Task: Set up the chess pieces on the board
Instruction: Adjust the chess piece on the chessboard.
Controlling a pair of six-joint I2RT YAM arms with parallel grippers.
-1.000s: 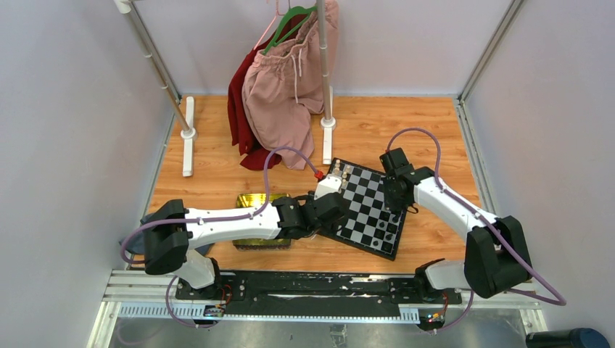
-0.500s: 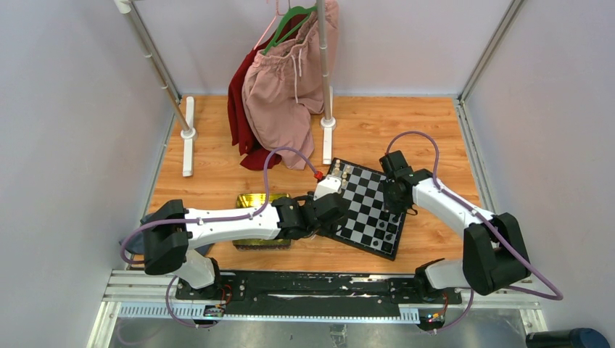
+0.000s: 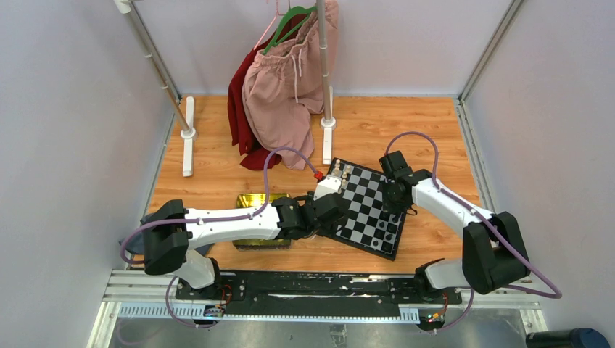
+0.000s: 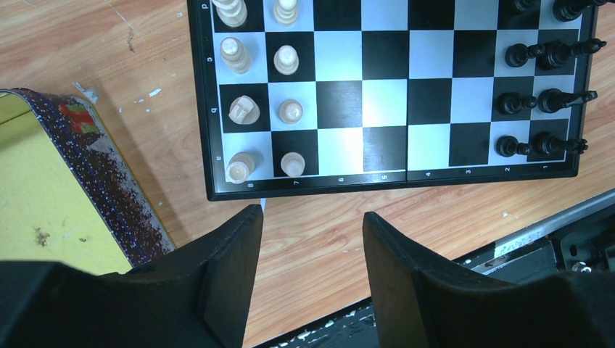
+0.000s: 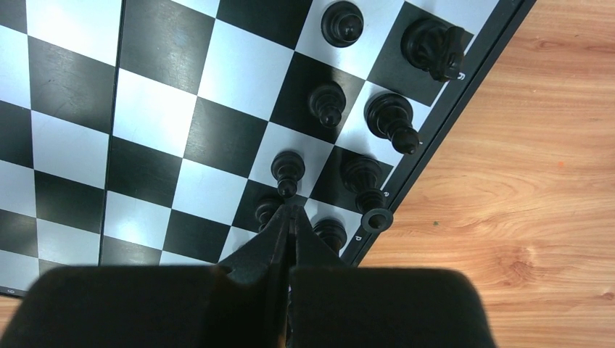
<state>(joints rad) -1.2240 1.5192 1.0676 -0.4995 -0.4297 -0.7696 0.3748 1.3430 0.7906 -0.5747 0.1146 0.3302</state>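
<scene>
Board [image 4: 384, 101] lies at an angle on the wooden table between my two arms, and most of the setup looks done. The black chess pieces [image 5: 326, 101] stand in two files along its right-hand edge, and the cream pieces [image 4: 290, 110] in two files along the opposite edge, with the middle squares bare.

My right gripper [image 5: 290, 212] is down among the black pieces around the middle of the right-hand edge. Its jaws are pressed together with nothing visible between them, and the tip sits just beside a pawn and close to two more pieces. I read this as tidying rather than carrying — nudging or checking a piece in that crowded stretch. I cannot tell from the wrist view whether every piece there is centred on its square.

My left gripper [image 4: 312, 217] hovers off the board's near edge, jaws about half open and empty, with the yellow-green tray [image 4: 43, 181] just to its side.

The next move calls for care. The right fingers have to lift straight up out of the cluster, since any sideways drift would likely topple a neighbour. After that I would want a look at the far ranks — they are cut off in both wrist views.
</scene>
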